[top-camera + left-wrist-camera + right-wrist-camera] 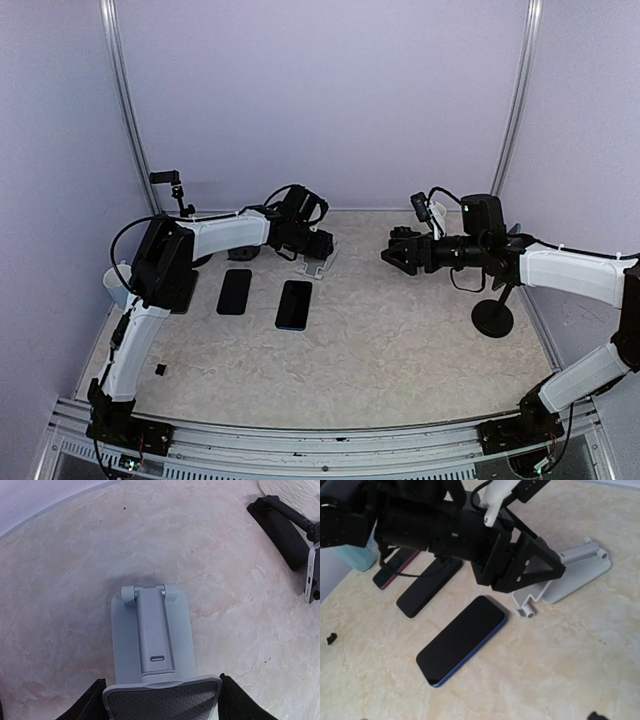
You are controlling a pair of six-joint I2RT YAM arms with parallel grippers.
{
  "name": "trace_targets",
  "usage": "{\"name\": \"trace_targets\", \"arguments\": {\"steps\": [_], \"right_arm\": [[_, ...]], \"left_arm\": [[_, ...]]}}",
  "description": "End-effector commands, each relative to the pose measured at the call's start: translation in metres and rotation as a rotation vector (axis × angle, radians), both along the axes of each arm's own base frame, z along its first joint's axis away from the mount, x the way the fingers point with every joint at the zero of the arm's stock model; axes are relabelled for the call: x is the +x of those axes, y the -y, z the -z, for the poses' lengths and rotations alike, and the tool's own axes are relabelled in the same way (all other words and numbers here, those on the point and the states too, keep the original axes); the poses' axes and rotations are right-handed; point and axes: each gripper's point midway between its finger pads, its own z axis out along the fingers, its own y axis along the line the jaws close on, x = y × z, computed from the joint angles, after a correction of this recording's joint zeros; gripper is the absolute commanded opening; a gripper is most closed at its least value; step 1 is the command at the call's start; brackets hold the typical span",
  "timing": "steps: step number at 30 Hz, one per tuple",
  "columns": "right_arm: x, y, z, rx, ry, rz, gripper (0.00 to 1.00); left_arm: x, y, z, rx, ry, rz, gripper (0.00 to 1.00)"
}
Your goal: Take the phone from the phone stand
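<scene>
The pale grey phone stand [316, 262] sits on the table at the back left, with no phone on it. In the left wrist view its back plate [162, 700] lies between my two black fingers [85, 705], which touch its side edges. My left gripper [305, 242] is shut on the stand [580, 567]. A blue-edged phone [294, 304] lies flat, screen up, just in front of the stand's lip [462, 640]. My right gripper [400, 250] hovers open and empty right of the stand, well apart from it.
A black phone [234, 291] lies flat left of the blue one. A maroon-edged phone [395, 567] lies left of it. A black round-based stand [492, 318] is at the right, a small black stand [172, 182] at the back left, and a black bit [160, 370] near the front left.
</scene>
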Motion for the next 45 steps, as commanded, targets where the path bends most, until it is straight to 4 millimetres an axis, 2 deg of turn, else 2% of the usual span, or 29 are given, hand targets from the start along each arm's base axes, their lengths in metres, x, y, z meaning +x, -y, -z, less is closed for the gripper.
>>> {"name": "trace_targets", "arguments": {"steps": [1,6,13,18,24,26,31,32,33,37,40,45], "right_arm": [[-0.001,-0.004,-0.001,-0.002,0.014,-0.009,0.93],[0.000,-0.004,0.001,-0.003,0.011,-0.012,0.93],[0.000,-0.004,0.001,-0.004,0.013,-0.011,0.93],[0.000,-0.004,0.001,-0.005,0.013,-0.010,0.93],[-0.001,-0.004,0.002,-0.006,0.010,-0.011,0.93],[-0.001,-0.004,0.003,-0.005,0.009,-0.013,0.93],[-0.001,-0.004,0.002,-0.004,0.009,-0.012,0.93],[-0.001,-0.004,0.001,-0.003,0.010,-0.012,0.93],[-0.001,-0.004,0.000,-0.002,0.012,-0.013,0.93],[-0.001,-0.004,-0.003,0.000,0.016,-0.013,0.93],[-0.001,-0.004,-0.006,0.000,0.021,-0.013,0.93],[-0.002,-0.003,-0.009,0.004,0.027,-0.008,0.93]], "left_arm": [[0.013,-0.014,0.010,0.018,-0.015,-0.092,0.60],[0.024,-0.036,0.004,-0.019,-0.029,-0.193,0.53],[0.041,-0.067,-0.009,-0.031,0.004,-0.307,0.52],[0.052,-0.088,-0.007,-0.046,-0.004,-0.374,0.52],[0.056,-0.098,-0.006,-0.041,-0.003,-0.399,0.54],[0.057,-0.096,-0.008,-0.048,0.000,-0.388,0.59],[0.056,-0.093,-0.028,-0.060,0.028,-0.374,0.88],[0.054,-0.093,-0.034,-0.061,0.041,-0.373,0.96],[0.053,-0.093,-0.042,-0.065,0.053,-0.375,0.98],[0.039,-0.089,-0.075,-0.074,0.105,-0.378,0.99],[0.013,-0.079,-0.090,-0.081,0.127,-0.363,0.99],[-0.043,-0.067,-0.071,-0.059,0.093,-0.356,0.99]]}}
